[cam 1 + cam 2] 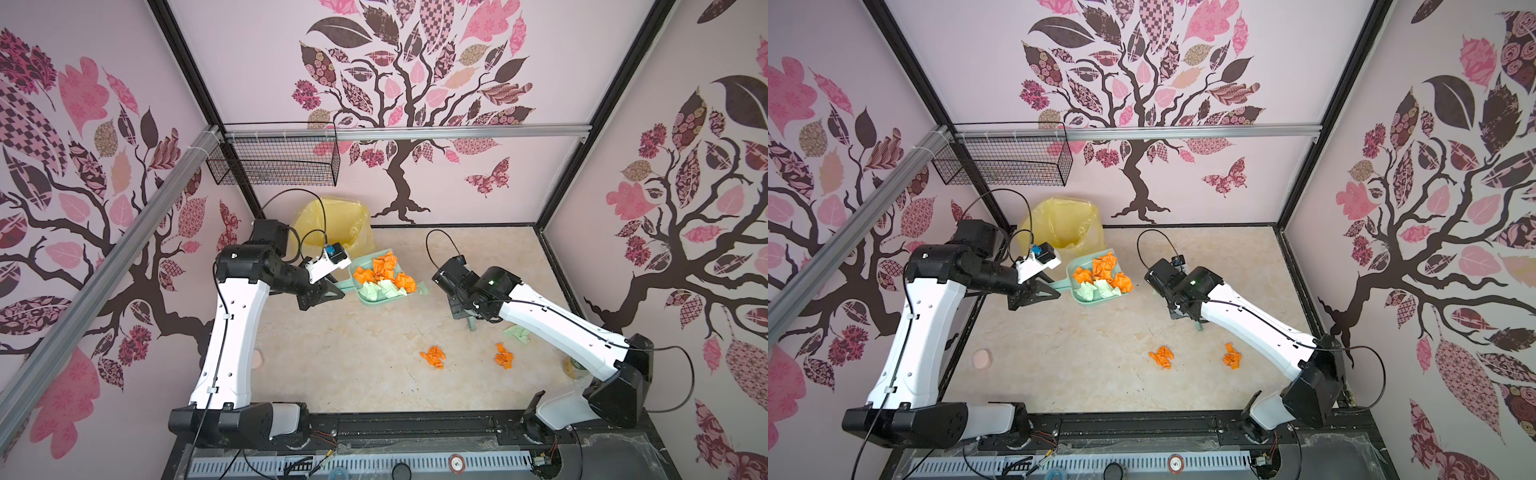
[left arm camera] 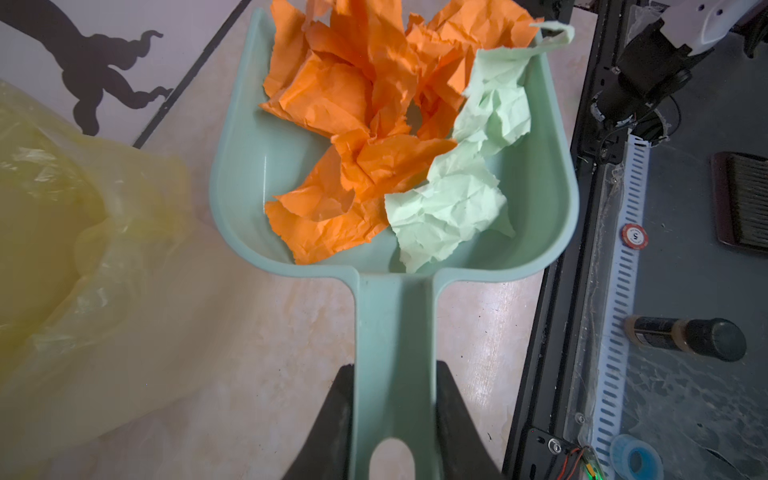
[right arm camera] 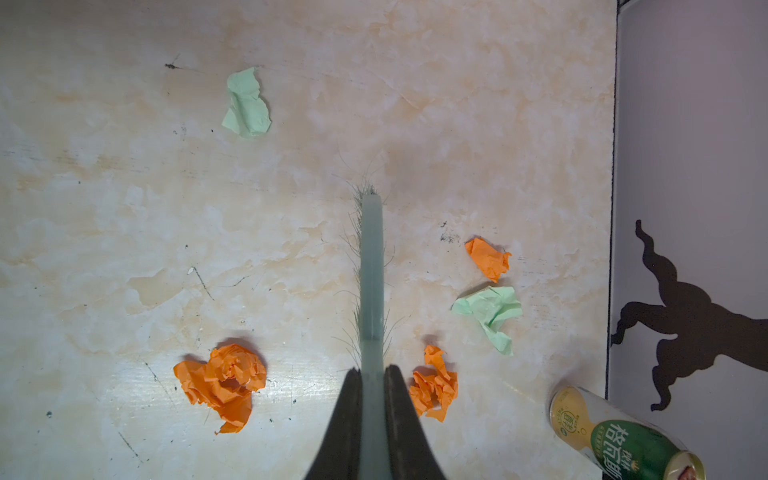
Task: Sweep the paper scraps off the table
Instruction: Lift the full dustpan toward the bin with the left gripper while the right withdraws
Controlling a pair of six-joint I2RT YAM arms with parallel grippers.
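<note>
Pale pink wallpapered walls (image 1: pixel 257 62) printed with dark brown trees and patterned leaves stand at nine, twelve and three o'clock, joined by black metal corner posts (image 1: pixel 187 62). A silver aluminium rail (image 1: pixel 457 132) crosses the far wall, carrying a black wire-mesh basket (image 1: pixel 274 166) at eleven o'clock, above a translucent yellow plastic bin liner (image 1: pixel 332 220). A printed pink butterfly (image 1: pixel 488 179) sits towards one o'clock. Light is soft and even

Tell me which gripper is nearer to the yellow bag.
Left. The left gripper, holding the dustpan, is close beside the yellow bag; the right gripper, holding the brush, is far across the table.
</note>
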